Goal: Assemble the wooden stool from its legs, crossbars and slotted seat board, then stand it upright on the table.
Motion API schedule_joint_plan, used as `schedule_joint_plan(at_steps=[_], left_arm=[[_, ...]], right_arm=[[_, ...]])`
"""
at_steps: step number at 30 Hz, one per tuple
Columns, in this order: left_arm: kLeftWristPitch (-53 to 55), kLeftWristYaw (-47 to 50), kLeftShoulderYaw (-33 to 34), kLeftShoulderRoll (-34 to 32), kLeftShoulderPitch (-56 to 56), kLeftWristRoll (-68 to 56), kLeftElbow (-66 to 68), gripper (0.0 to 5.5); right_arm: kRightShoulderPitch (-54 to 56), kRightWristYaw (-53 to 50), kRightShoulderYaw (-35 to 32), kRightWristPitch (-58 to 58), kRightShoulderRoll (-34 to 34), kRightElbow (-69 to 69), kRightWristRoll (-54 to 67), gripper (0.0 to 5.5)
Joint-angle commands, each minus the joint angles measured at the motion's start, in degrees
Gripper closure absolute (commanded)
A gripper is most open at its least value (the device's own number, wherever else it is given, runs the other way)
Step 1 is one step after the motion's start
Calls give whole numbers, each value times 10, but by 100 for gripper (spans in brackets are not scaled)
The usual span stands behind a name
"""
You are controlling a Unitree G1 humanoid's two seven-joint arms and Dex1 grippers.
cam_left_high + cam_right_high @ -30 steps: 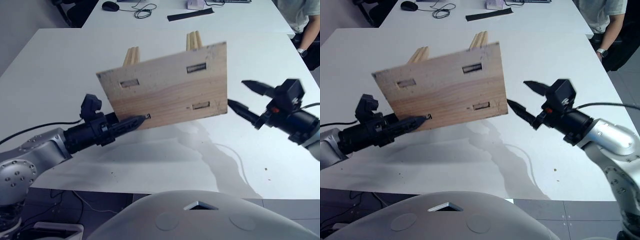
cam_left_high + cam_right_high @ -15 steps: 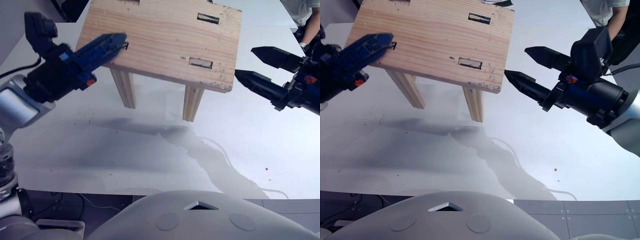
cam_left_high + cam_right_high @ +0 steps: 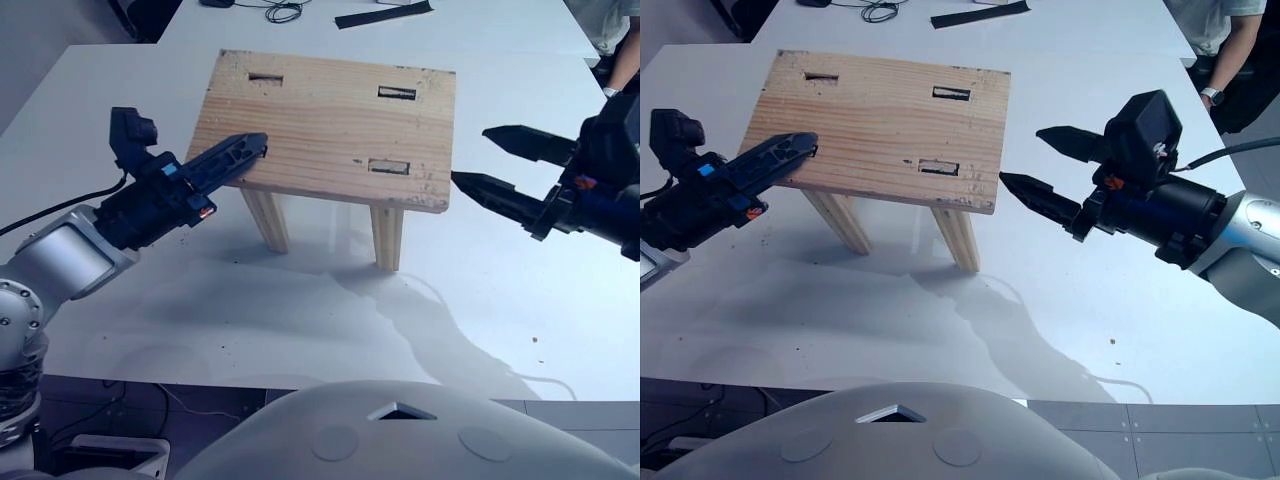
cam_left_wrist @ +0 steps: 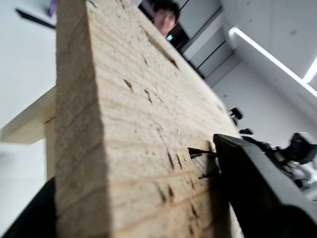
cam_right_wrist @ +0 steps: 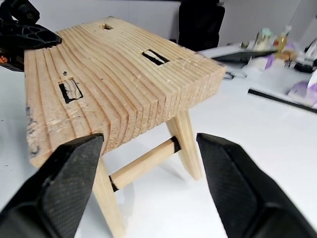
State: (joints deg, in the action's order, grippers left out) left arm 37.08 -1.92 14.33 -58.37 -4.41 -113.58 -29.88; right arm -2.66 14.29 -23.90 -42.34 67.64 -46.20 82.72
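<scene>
The assembled wooden stool (image 3: 330, 115) stands upright, its slotted seat board on top and its two near legs (image 3: 386, 236) reaching down to the white table (image 3: 300, 330). My left gripper (image 3: 240, 152) is shut on the seat's near left corner, one finger (image 4: 257, 183) lying over the top face. My right gripper (image 3: 470, 155) is open just off the seat's right edge, not touching it. From the right wrist its fingers (image 5: 64, 188) frame the seat edge and a crossbar (image 5: 141, 166) between two legs.
A black strip (image 3: 385, 15) and cables (image 3: 285, 12) lie on the table behind. The table's front edge runs well below both grippers. Open tabletop lies left, right and in front of the stool.
The stool went from tilted on its side, seat facing me, to upright and raised, then down onto the table. The left gripper kept its hold; the right stayed open beside it.
</scene>
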Motion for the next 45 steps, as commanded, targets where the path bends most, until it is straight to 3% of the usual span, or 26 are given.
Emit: schedule_joint_plan(at_steps=[1,5,19,24,33,37,40,43,45], left_arm=[[75,12,-57,-28,14,6,-45,140],[89,27,-65,-32,10,6,-12,80],[168,69,-110,17,193,6,140,80],[213,-41,-48,-7,155,20,152,80],[218,-258,25,19,84,182,196,80],[162,-369,20,25,11,342,208,80],[56,-443,-13,19,-75,507,200,80],[-25,-489,-38,27,-136,615,176,80],[-55,-488,-49,57,-137,649,175,80]], right_arm=[[23,51,4,27,-24,-50,30,198],[7,55,11,14,-41,-37,4,198],[-166,146,18,7,-144,105,-211,198],[-182,143,22,17,-185,89,-243,198],[-196,151,36,22,-227,71,-280,198],[-223,182,51,40,-214,73,-339,198],[-308,259,85,99,-161,70,-454,198],[-384,326,120,177,-120,87,-562,198],[-377,314,143,207,-137,113,-606,198]])
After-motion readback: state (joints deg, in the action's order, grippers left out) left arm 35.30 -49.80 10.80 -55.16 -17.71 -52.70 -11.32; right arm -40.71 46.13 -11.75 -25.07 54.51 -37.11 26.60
